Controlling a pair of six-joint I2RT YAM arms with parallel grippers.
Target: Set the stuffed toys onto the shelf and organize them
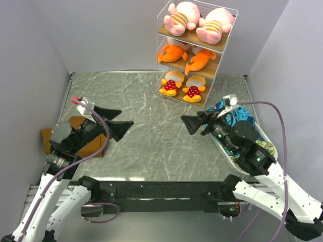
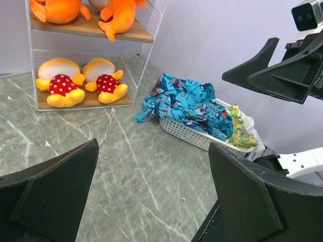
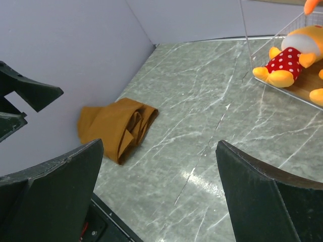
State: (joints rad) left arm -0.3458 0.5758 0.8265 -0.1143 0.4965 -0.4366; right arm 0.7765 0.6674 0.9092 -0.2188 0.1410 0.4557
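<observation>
Three-tier shelf, a white wire frame with light wooden boards, standing on the far right part of the grey marbled bench. All six stuffed toys lie on it, sorted in pairs by kind. Two pink toys in orange-striped shirts occupy the top board, two orange fish-like toys the middle board, and two yellow toys in red polka-dot shirts the bottom board. Each pair lies side by side, and the yellow ones have their feet toward the front edge. The shelf's open front faces a broad stretch of bare bench, and pale walls close the bench behind the shelf and on both sides. To the near right of the shelf a white basket holds a blue patterned cloth, which spills over the rim and reaches close to the shelf's foot. Well apart from the shelf, at the left side of the bench, lies a folded brown cloth. The left claw is raised off the bench well to the near left of the shelf and points toward the bench's middle, its jaws spread wide with nothing between them. The right claw is near the shelf, in front of its bottom board, with its wrist above the basket. It points leftward, and its jaws are likewise wide apart and empty.
</observation>
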